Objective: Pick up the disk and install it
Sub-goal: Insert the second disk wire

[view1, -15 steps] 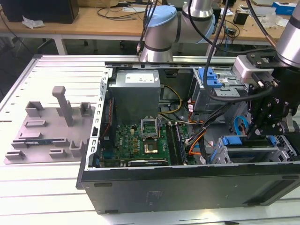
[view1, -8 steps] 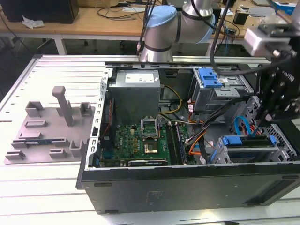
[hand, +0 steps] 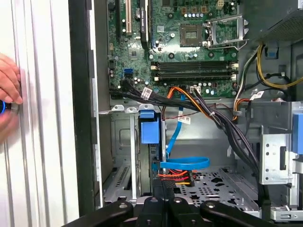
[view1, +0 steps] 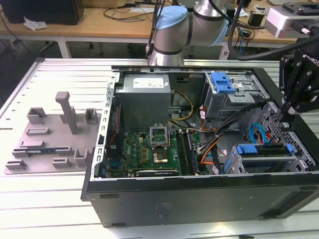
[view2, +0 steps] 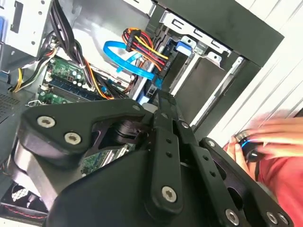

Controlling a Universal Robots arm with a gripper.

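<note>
While the gripper hovers over the computer case (jaws pressed together, empty), the disk sits in its bay.

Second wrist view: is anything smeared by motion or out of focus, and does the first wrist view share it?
In the second wrist view the person's hand is motion-smeared and the near black end effector linkage looks soft; in the first wrist view the hand is slightly blurred, the green circuit board sharp.

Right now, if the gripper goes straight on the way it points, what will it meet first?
Probably the red and orange wires just ahead of the gripper, then the looped blue cable, in the first wrist view. Depth is unclear.
</note>
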